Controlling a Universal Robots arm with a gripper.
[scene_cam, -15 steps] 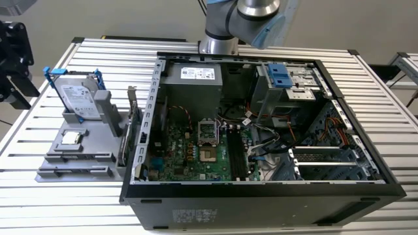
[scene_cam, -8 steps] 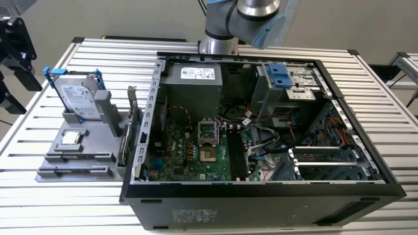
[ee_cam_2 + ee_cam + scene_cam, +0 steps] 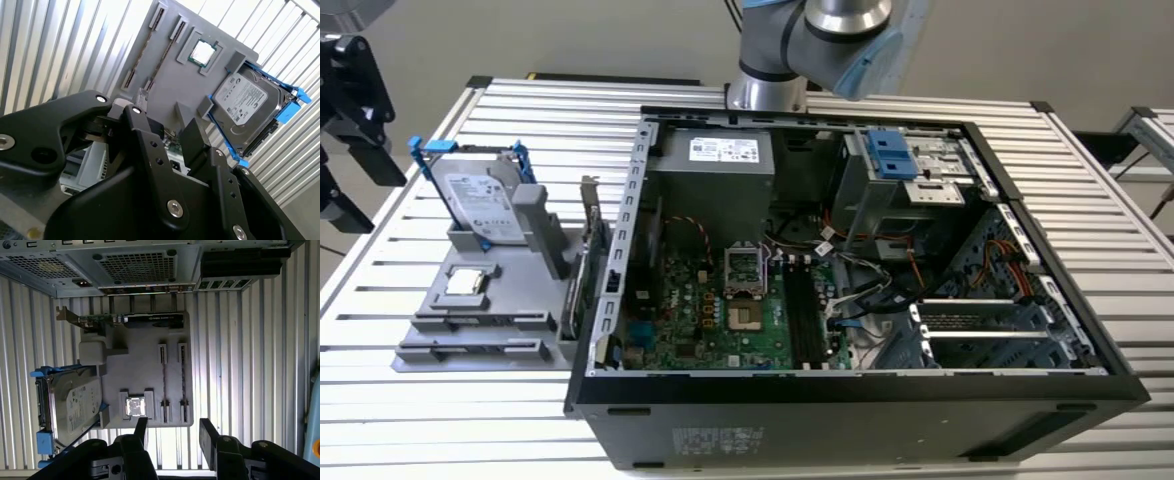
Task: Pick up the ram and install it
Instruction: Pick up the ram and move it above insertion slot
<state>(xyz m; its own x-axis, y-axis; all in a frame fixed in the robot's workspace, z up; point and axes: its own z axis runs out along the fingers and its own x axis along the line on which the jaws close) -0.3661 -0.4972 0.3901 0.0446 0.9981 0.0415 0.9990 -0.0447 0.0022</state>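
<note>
Grey tray (image 3: pixel 145 370) on counter (image 3: pixel 240 365) holds hard drive (image 3: pixel 75 400), processor chip (image 3: pixel 135 406), card (image 3: pixel 130 319), and ram (image 3: pixel 183 385) on edge in slot. End effector (image 3: pixel 175 432) open, empty, well apart from ram.

A robotics lab or test workshop: a bench of ribbed aluminium profiles (image 3: pixel 427 420) spans the exterior view. At the centre of the frame it carries an opened desktop computer case (image 3: pixel 854 430), and at centre left a grey fixture block (image 3: pixel 467 330) holding loose computer parts. An industrial robot arm (image 3: pixel 767 60) rises at the top middle
</note>
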